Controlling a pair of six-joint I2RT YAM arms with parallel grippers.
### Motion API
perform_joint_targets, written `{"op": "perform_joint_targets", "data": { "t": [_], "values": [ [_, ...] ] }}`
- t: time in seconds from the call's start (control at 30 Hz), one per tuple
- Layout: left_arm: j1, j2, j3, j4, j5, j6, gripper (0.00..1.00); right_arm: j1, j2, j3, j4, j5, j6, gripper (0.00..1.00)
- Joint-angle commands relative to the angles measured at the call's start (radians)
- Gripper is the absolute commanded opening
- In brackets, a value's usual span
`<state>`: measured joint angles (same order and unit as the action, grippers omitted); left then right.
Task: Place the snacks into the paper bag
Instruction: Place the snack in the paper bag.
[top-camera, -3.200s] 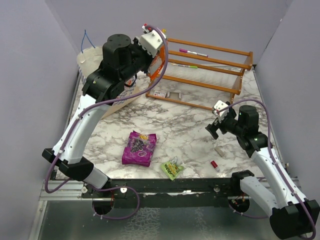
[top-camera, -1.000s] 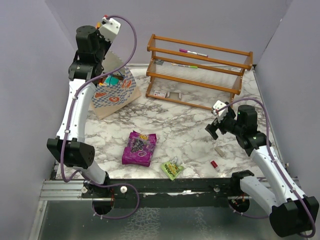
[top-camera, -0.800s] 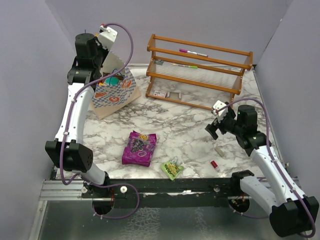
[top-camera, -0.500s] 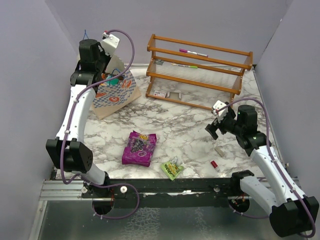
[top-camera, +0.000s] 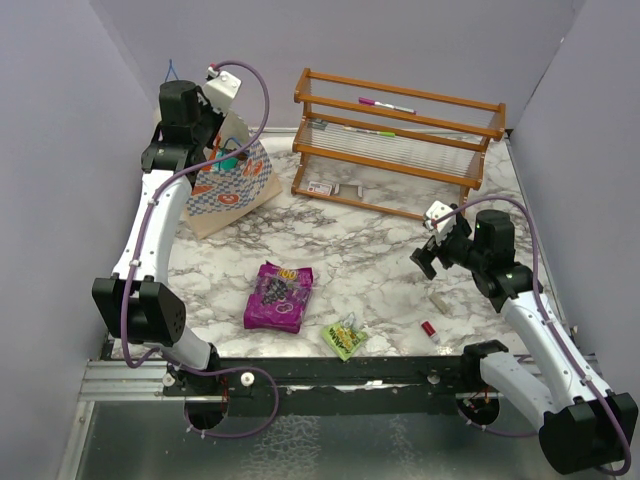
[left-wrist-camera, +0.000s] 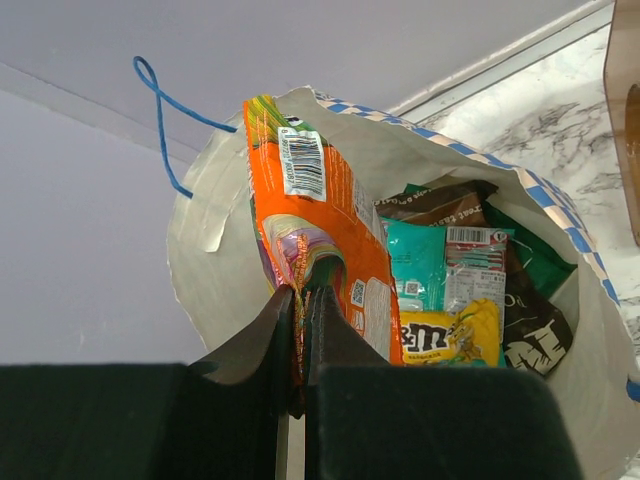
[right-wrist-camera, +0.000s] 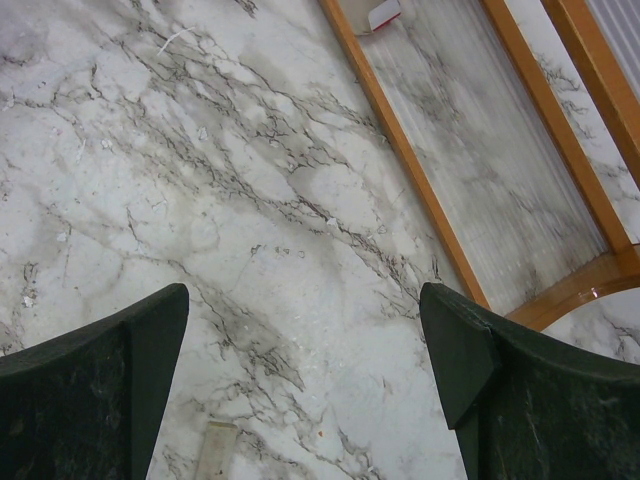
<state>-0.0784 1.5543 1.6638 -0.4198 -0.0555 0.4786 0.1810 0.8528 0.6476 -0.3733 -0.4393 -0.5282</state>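
My left gripper (left-wrist-camera: 300, 295) is shut on the lower edge of an orange snack packet (left-wrist-camera: 325, 215) and holds it upright in the mouth of the blue-and-white checked paper bag (left-wrist-camera: 215, 200). Teal (left-wrist-camera: 415, 255), yellow (left-wrist-camera: 445, 335) and brown (left-wrist-camera: 440, 205) packets lie inside the bag. In the top view the left gripper (top-camera: 222, 140) is over the bag (top-camera: 235, 188) at the far left. A purple packet (top-camera: 278, 296) and a small light-green packet (top-camera: 346, 338) lie on the table near the front. My right gripper (top-camera: 425, 258) is open and empty above the marble at the right.
A wooden rack (top-camera: 400, 140) stands at the back and shows in the right wrist view (right-wrist-camera: 440, 210). A tiny red cylinder (top-camera: 428, 329) and a small beige stick (top-camera: 440, 300) lie near the right arm. The bag's blue cord handle (left-wrist-camera: 160, 110) sticks up by the left wall.
The left arm has swung from beside the rack to the bag with the orange packet, then shifted slightly over the bag's mouth. The right arm has not moved.
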Motion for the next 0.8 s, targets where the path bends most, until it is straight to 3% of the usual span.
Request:
{"op": "perform_joint_targets", "data": {
  "t": [0.0, 0.77],
  "values": [
    [0.006, -0.021, 0.008, 0.029, 0.066, -0.034, 0.00, -0.008, -0.003, -0.010, 0.019, -0.001, -0.006, 0.99],
    [0.006, 0.061, 0.017, -0.072, 0.160, -0.077, 0.02, -0.008, 0.001, -0.012, 0.019, -0.003, -0.014, 0.99]
  ]
}}
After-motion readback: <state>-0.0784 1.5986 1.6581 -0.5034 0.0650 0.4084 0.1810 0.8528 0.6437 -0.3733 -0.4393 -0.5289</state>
